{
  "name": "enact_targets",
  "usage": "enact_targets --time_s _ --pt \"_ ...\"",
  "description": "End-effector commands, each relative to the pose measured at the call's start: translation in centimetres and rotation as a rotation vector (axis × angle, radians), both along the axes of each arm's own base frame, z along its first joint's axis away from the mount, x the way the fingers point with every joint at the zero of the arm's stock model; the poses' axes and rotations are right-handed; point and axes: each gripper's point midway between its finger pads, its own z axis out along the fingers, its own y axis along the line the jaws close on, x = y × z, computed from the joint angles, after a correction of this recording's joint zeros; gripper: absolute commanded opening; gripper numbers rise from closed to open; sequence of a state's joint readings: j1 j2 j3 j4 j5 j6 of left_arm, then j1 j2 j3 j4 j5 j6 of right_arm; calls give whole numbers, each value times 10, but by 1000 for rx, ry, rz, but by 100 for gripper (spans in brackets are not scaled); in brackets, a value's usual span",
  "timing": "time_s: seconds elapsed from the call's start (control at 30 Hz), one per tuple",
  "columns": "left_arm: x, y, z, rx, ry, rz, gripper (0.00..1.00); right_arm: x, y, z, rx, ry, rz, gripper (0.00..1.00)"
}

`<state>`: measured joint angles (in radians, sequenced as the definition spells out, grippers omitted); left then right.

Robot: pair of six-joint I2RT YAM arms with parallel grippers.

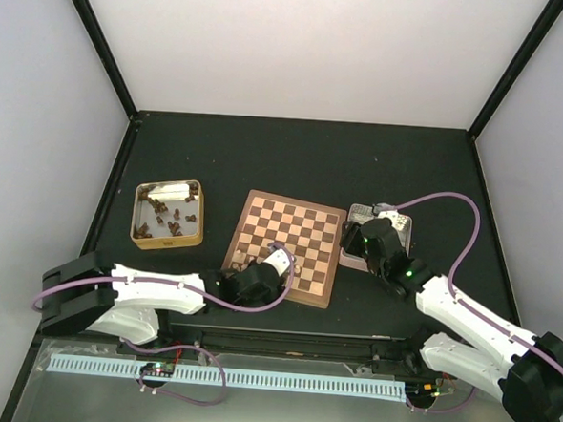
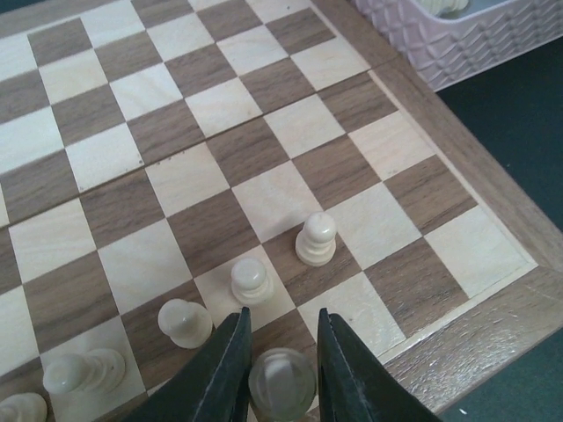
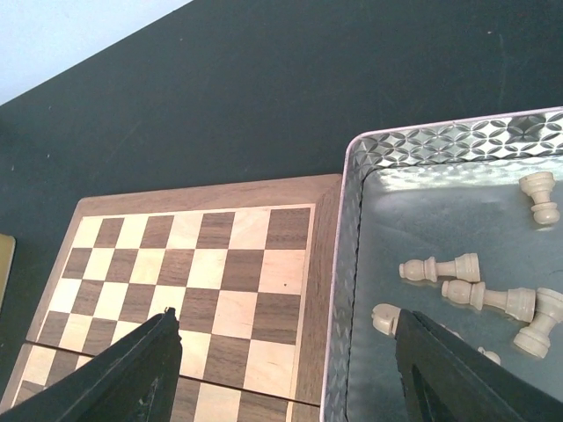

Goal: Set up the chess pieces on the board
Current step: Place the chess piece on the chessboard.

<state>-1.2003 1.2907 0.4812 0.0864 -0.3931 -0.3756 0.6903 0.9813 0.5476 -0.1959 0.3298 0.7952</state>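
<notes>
L gripper held pale piece, bottom centre, over board, near row | R gripper wide, empty, above silver tin, frame right | step: placing | next: prob lower onto free square, release upright

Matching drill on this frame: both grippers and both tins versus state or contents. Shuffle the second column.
1. left gripper
2. right gripper
3. gold tin
4. silver tin

A. holds pale pieces
B. open, nothing held
C. holds dark pieces
D. shut on a pale piece

Pairs: 1-D, 2-B, 3-C, 4-A
</notes>
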Motion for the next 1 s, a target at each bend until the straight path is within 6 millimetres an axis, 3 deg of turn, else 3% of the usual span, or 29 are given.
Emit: enact_targets --time_s 0.0,0.3,0.7,0.97 --pt "3 -1 -2 0 -15 17 24 3 -1 3 16 -10 -13 68" --pt "2 -3 8 -17 -19 9 34 2 0 3 26 -7 -7 68" --pt "-1 -3 62 -161 -55 -1 45 2 -1 8 38 -15 -4 68" --pt "12 26 86 -215 -56 125 52 -1 -5 3 -12 16 20 67"
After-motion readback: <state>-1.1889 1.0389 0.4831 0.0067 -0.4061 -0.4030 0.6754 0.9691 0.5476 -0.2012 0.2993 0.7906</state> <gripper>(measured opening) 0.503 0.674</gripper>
